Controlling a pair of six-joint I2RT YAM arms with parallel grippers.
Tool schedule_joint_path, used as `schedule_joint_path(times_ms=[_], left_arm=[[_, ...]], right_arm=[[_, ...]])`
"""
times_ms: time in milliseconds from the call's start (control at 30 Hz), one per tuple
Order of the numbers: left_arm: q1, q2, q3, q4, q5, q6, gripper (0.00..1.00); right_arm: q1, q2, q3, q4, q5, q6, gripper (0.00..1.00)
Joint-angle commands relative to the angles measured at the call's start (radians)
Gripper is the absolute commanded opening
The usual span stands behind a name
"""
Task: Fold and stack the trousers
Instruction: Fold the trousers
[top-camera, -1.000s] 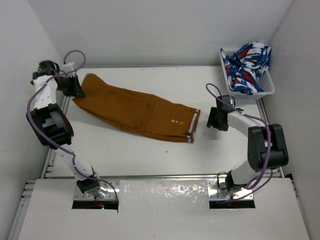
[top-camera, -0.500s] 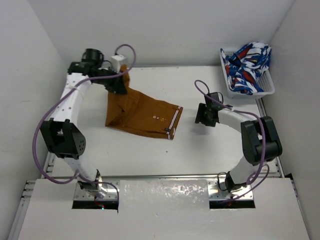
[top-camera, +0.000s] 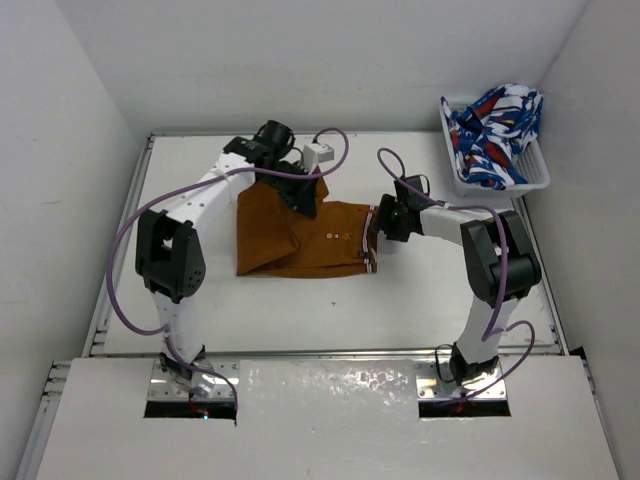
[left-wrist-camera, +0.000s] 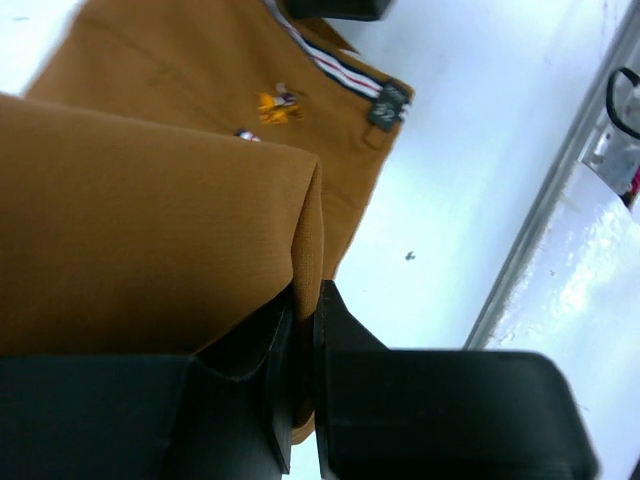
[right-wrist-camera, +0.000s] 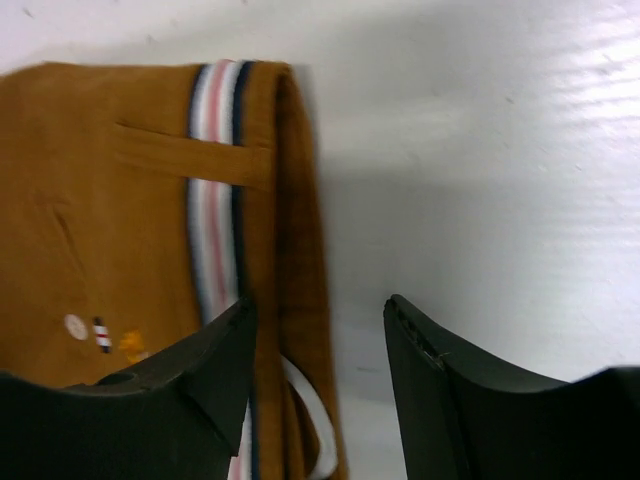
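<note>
The mustard-brown trousers (top-camera: 290, 235) lie on the white table, with the leg part folded over toward the waistband. My left gripper (top-camera: 305, 195) is shut on the folded leg end and holds it above the lower layer; in the left wrist view the cloth edge (left-wrist-camera: 305, 230) runs pinched between the black fingers (left-wrist-camera: 345, 330). My right gripper (top-camera: 372, 225) is open at the striped waistband edge (right-wrist-camera: 215, 200). One of its fingers (right-wrist-camera: 215, 350) is over the cloth, the other over bare table.
A white basket (top-camera: 540, 178) with blue-white-red patterned clothes (top-camera: 495, 125) stands at the back right corner. A metal rail (top-camera: 105, 300) runs along the table's left edge. White walls close in the back and sides.
My left gripper has carried the trouser legs rightward over the waist part, folding the trousers. The whole garment slid right. My right gripper moved left to the waistband.
</note>
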Motion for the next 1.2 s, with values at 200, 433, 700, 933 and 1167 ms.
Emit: schedule_joint_path(times_ms=[200, 433, 700, 933, 1167], left_arm=[[-0.063, 0.05, 0.2, 0.06, 0.167, -0.059, 0.0], [-0.106, 0.142, 0.171, 0.028, 0.16, -0.047, 0.0], [-0.106, 0.119, 0.179, 0.029, 0.126, -0.026, 0.0], [0.148, -0.022, 0.228, -0.012, 0.109, -0.03, 0.0], [0.484, -0.187, 0.067, -0.075, 0.111, -0.001, 0.0]], right_arm=[[0.008, 0.033, 0.002, 0.055, -0.078, 0.026, 0.51], [0.007, 0.013, 0.025, 0.022, -0.075, -0.002, 0.5], [0.005, 0.015, 0.042, 0.0, -0.068, -0.011, 0.51], [0.007, 0.001, 0.065, -0.077, -0.014, -0.05, 0.59], [0.005, -0.077, 0.074, -0.15, -0.04, -0.073, 0.63]])
